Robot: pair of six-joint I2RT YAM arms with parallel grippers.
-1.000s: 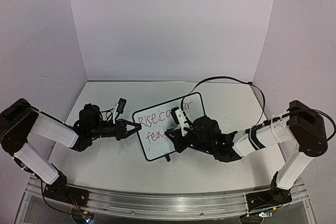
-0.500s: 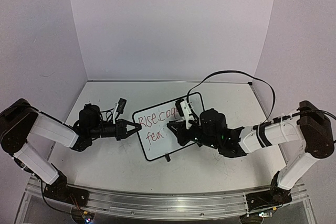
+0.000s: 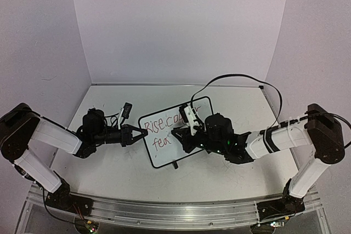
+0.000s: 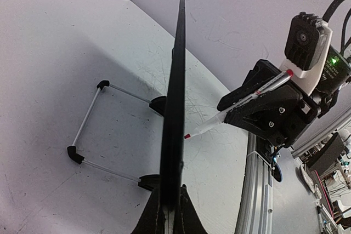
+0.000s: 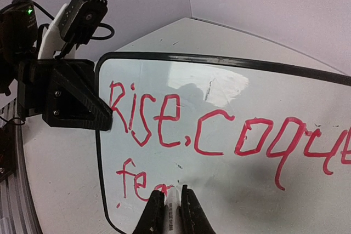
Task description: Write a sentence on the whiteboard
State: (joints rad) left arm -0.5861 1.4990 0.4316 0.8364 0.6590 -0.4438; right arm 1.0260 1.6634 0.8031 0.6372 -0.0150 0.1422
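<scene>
The whiteboard (image 3: pixel 189 149) stands tilted at mid table, black-framed. My left gripper (image 3: pixel 143 133) is shut on its left edge; in the left wrist view the board (image 4: pixel 176 80) shows edge-on between the jaws. The sentence (image 5: pixel 219 130) reads "Rise,coquer" in red, with "fea" (image 5: pixel 137 182) on a second line. My right gripper (image 3: pixel 178 133) is shut on a white red-tipped marker (image 4: pixel 241 108), its tip (image 5: pixel 174 193) close to the board after the "a". From the side, the tip (image 4: pixel 187 135) sits just off the surface.
The board's wire stand with black feet (image 4: pixel 88 130) rests on the scuffed white tabletop (image 3: pixel 120 168) behind the board. White walls (image 3: pixel 175 26) close the back and sides. A black cable (image 3: pixel 241 83) loops above the right arm.
My right gripper with the marker shifted right and back left over the board's second line, and the right arm's elbow moved. The left gripper and board stayed still.
</scene>
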